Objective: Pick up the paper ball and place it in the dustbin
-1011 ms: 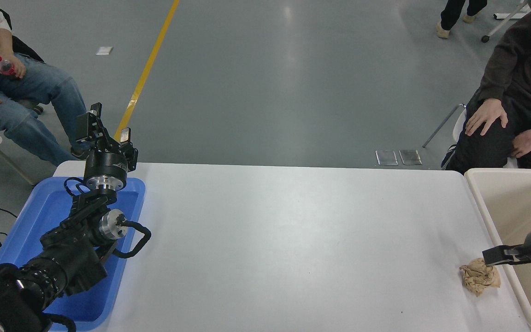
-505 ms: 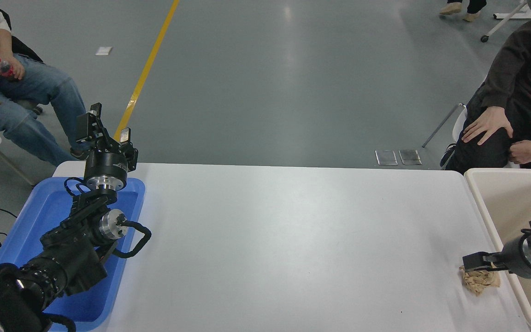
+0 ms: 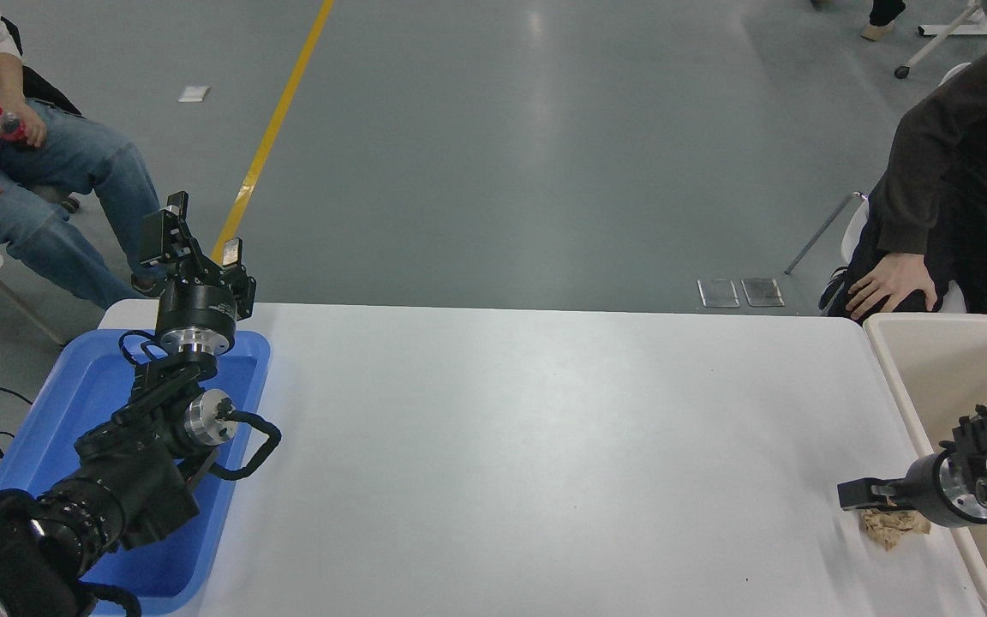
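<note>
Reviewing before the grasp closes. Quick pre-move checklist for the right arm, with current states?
1. Right gripper over the paper ball: ok, it overlaps the ball's far-left part.
2. Fingers straddling the ball: cannot tell, the gripper body hides them.
3. Ball resting on the white table, not lifted: ok.
4. Dustbin close by: ok, its rim runs just right of the ball.
5. Bin free of people: ok, the nearest person's hand rests on a knee beyond the far rim.
6. Left gripper out of the way: ok, parked open above the blue tray.
</note>
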